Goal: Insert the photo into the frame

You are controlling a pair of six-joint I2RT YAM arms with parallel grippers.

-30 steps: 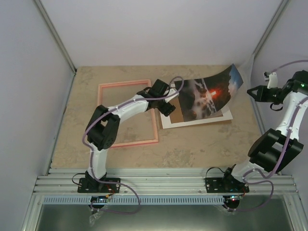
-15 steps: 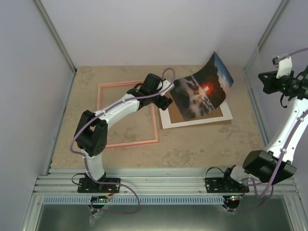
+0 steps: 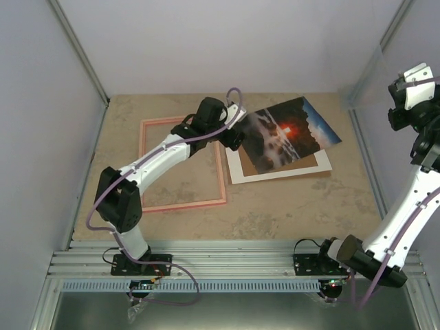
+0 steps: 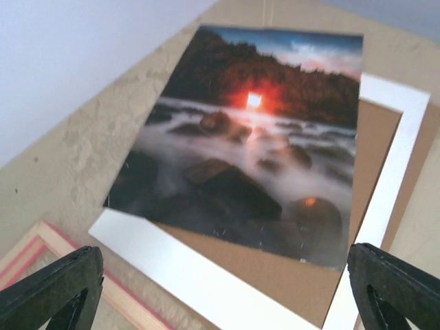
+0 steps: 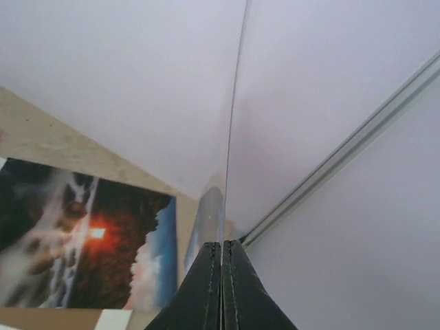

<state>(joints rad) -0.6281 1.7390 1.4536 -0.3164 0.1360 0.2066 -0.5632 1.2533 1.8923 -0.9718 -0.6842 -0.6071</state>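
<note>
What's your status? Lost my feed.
Left gripper open beside photo; right gripper shut, raised. Photo face-up on mat, outside frame. Left arm spans frame.

The left arm hides a corner of the frame.

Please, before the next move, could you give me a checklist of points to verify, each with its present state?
1. Left gripper open and empty: ok.
2. Photo lying picture side up: ok.
3. Photo in the frame: not ok. It lies on the mat and cardboard, to the right of the frame.
4. Left gripper close to the photo's left side, ready to grasp: ok.
5. Right gripper shut and raised well away from the photo: ok.
6. Right gripper pinching something thin and clear: cannot tell.
</note>
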